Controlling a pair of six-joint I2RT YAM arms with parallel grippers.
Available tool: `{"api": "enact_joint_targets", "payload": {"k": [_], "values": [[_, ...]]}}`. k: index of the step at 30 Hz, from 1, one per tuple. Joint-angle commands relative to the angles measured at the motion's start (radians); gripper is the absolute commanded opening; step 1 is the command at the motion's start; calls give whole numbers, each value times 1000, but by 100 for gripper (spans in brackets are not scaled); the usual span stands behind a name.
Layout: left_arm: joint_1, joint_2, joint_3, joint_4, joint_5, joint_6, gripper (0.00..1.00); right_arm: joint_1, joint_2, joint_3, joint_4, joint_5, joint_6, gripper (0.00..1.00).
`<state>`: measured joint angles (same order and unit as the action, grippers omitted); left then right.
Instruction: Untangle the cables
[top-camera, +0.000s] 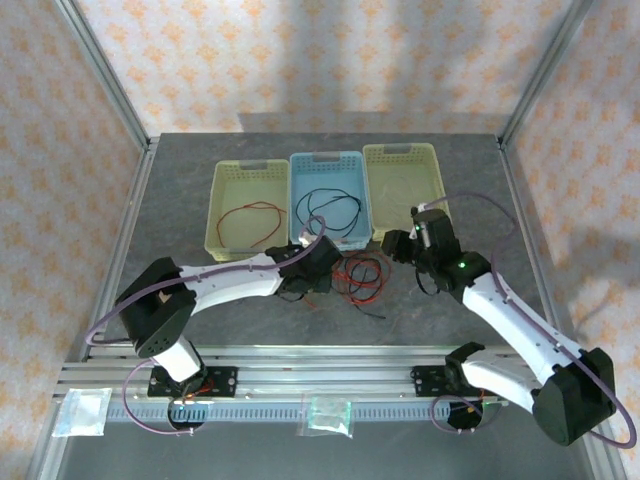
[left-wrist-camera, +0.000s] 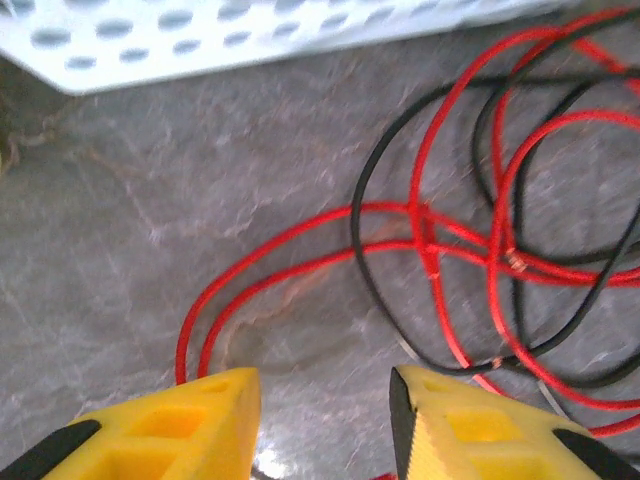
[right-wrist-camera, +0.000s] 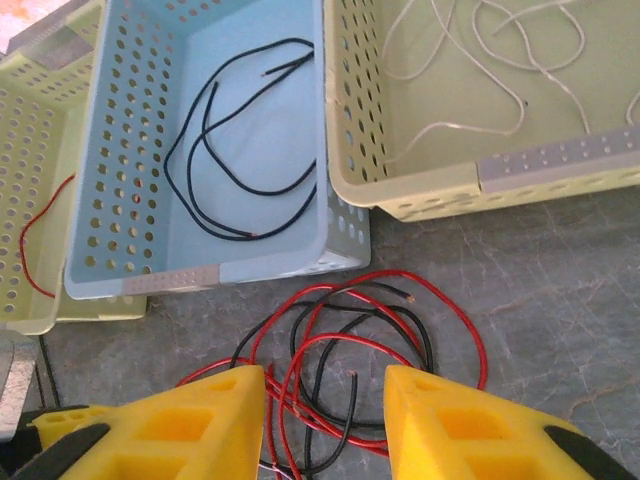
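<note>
Left gripper (top-camera: 318, 283) and right gripper (top-camera: 390, 248) flanked the tangled cables (top-camera: 362, 278) on the table (top-camera: 200, 290) from above; the left wrist showed part-open, empty jaws by a red loop (left-wrist-camera: 200, 335), the right likewise over red-and-black, floppy-looking wire, likely best pinched at a loose end (right-wrist-camera: 405, 296).

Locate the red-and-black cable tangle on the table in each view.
Top external: tangle on the table, just in front of the blue basket.
Left wrist: tangle across the right half.
Right wrist: tangle at bottom centre.
Shared landmark: the blue basket's near wall.
</note>
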<state>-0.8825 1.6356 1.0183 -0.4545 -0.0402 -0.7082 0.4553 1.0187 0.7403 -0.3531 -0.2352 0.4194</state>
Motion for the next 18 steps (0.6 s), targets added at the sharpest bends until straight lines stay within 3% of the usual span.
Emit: {"api": "enact_joint_targets", "payload": {"k": [1, 4, 11, 18], "values": [[-2, 12, 0, -62, -8, -63, 42, -1, -11, -1, 26, 7, 7, 36], [-2, 31, 12, -76, -22, -77, 42, -1, 0, 11, 23, 7, -5, 37], [20, 42, 15, -118, -80, -163, 56, 0, 17, 13, 39, -9, -4, 37], [31, 13, -38, -45, -46, -284, 57, 2, 21, 9, 50, -16, 4, 37]]}}
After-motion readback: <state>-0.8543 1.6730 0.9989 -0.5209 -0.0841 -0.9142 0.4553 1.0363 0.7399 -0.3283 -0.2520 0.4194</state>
